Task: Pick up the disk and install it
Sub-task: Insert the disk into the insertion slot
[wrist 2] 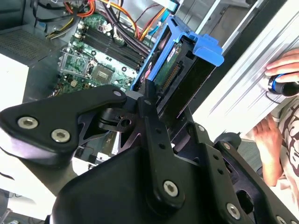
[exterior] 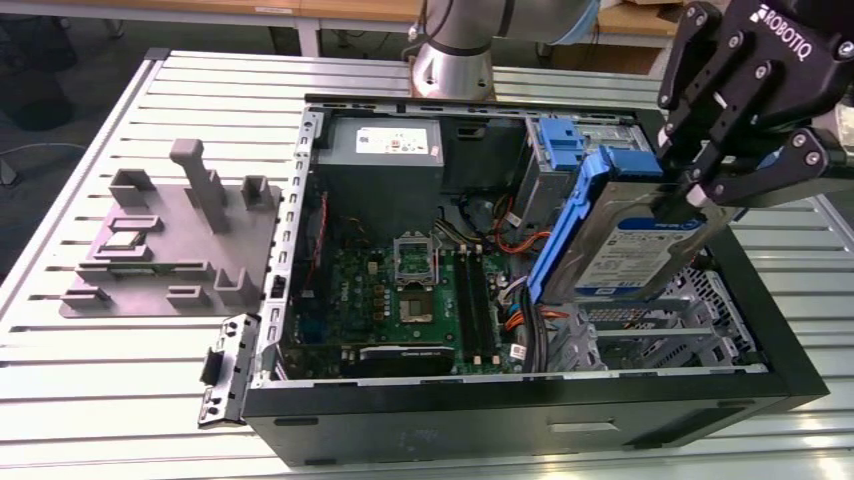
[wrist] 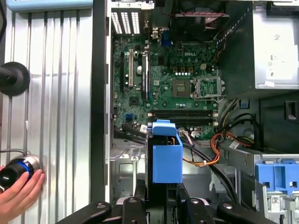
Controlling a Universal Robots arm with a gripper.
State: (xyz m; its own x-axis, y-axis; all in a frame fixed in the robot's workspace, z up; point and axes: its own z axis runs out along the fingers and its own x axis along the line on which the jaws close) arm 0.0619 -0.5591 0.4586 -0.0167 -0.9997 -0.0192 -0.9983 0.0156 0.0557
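Gripper clamped on upper end of disk, held over open case; long axis steeply tilted, lower end down near motherboard, label face toward exterior view's front

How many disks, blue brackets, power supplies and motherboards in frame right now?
disk: 1, held in the gripper above the open case
blue brackets: 2, one on the disk, one in the case's drive bay
power supply: 1
motherboard: 1
Total: 5
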